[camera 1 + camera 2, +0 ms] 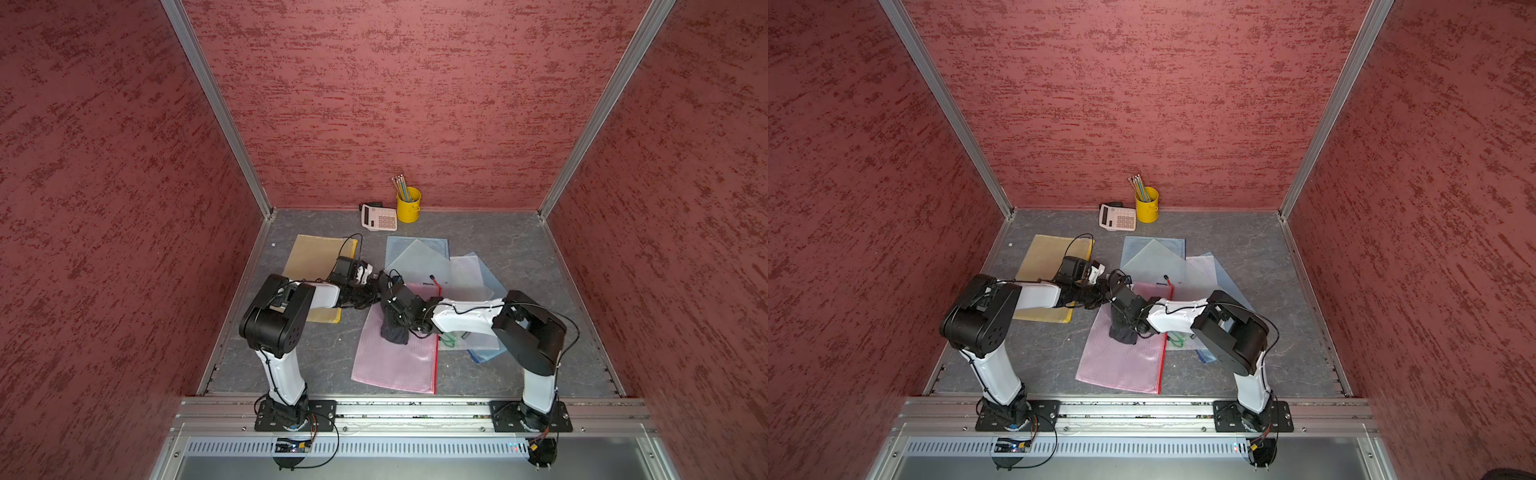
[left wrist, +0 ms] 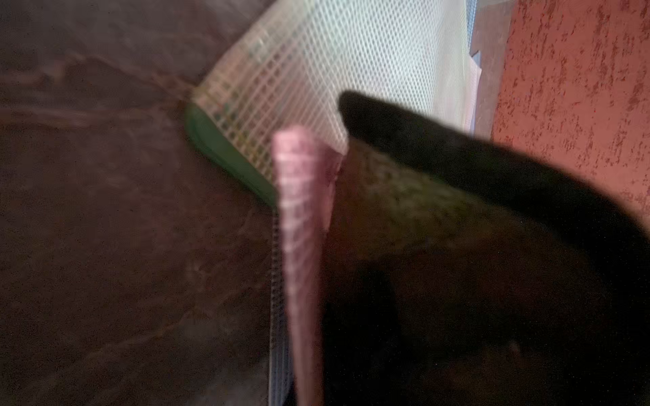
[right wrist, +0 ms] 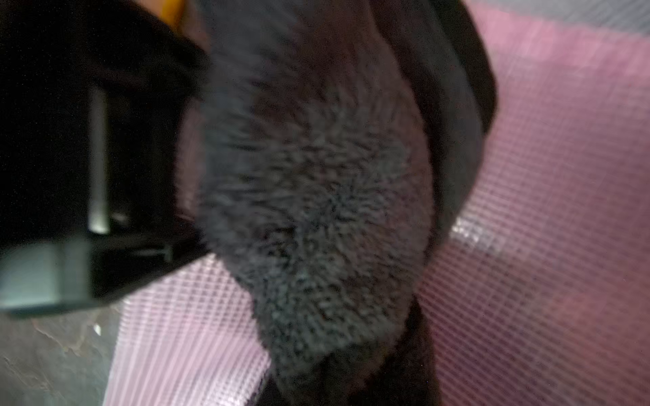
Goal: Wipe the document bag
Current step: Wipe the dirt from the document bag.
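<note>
Pink document bag (image 1: 395,365) lies flat on the surface (image 1: 316,357), spread beneath the right gripper (image 1: 394,322), with one corner up at the left gripper (image 1: 369,300). Right gripper is clamped on a dark fleecy cloth (image 3: 316,211), the wad hanging directly below it onto the pink mesh. Left gripper is closed, apparently pinching a raised pink edge of the bag. Judged light, thin and floppy, with a slick mesh-plastic skin. It would likely slide or ruck under a stroke, so best pinned at a corner or along the red zip edge, opposite the wipe. Both wrist views are blurred and show no fingertips clearly. The right arm hides part of the bag. Overlapping pale bags (image 1: 440,266) beyond the right gripper are hard to separate.
</note>
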Action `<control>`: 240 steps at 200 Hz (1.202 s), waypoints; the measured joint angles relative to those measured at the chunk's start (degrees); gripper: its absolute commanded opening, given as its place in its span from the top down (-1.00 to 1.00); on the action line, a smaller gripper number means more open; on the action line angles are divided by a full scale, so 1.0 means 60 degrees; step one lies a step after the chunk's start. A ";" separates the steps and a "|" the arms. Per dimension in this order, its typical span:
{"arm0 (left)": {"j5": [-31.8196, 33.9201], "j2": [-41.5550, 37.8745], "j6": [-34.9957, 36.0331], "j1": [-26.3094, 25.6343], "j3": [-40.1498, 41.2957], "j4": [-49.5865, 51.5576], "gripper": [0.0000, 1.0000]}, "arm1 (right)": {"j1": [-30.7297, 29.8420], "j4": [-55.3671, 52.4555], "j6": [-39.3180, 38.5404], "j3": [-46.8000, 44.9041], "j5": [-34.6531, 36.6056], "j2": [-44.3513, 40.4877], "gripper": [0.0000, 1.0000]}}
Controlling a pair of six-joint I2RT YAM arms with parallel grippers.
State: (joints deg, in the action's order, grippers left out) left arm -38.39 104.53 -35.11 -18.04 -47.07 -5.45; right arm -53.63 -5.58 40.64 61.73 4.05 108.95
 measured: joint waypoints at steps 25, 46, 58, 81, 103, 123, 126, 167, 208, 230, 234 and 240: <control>-0.0069 -0.0029 0.0015 0.0015 0.0022 -0.0098 1.00 | 0.0033 0.0565 0.0849 -0.0514 0.0000 -0.0113 1.00; -0.0135 -0.0095 0.0117 0.0036 0.0025 -0.0091 1.00 | -0.0058 0.1195 0.1676 -0.1260 -0.0087 -0.0503 1.00; -0.0211 -0.0142 0.0193 0.0069 0.0025 -0.0076 1.00 | -0.0157 0.1239 0.2146 -0.1832 -0.0066 -0.0962 1.00; -0.0324 -0.0237 0.0284 0.0153 0.0025 0.0018 1.00 | -0.0612 0.0568 0.2976 -0.2932 -0.0022 -0.2182 1.00; -0.0339 -0.0372 0.0353 0.0175 0.0091 0.0051 1.00 | -0.0903 -0.1177 0.3348 -0.3319 0.0080 -0.3330 1.00; -0.0266 -0.0616 0.0321 0.0197 0.0313 -0.0091 1.00 | -0.0772 -0.3231 0.3169 -0.2448 0.0466 -0.3610 1.00; -0.0244 -0.0648 0.0317 0.0204 0.0353 -0.0127 1.00 | -0.0725 -0.3446 0.3115 -0.2222 0.0557 -0.3566 1.00; 0.0208 -0.1064 -0.0273 0.0178 0.1147 -0.0929 1.00 | -0.0277 -0.3395 0.1803 0.1552 0.2404 -0.1905 1.00; 0.0656 -0.1118 -0.1024 -0.0113 0.1614 -0.1657 1.00 | -0.0149 -0.1024 0.1086 0.2058 0.3435 0.0233 1.00; 0.0798 -0.1093 -0.1435 -0.0200 0.1719 -0.2047 1.00 | -0.0175 -0.0812 0.1035 0.1869 0.3563 0.1308 1.00; 0.0845 -0.1067 -0.1515 -0.0211 0.1745 -0.2098 1.00 | -0.0200 -0.0798 0.1049 0.1789 0.3646 0.1410 1.00; 0.0892 -0.1027 -0.1628 -0.0219 0.1781 -0.2178 1.00 | -0.0270 -0.0637 0.1067 0.1698 0.3796 0.1446 1.00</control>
State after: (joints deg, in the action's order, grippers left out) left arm -33.04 98.37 -44.88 -19.35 -36.38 -18.52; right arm -55.24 -9.41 47.05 71.92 26.83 117.62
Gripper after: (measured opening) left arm 0.054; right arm 0.107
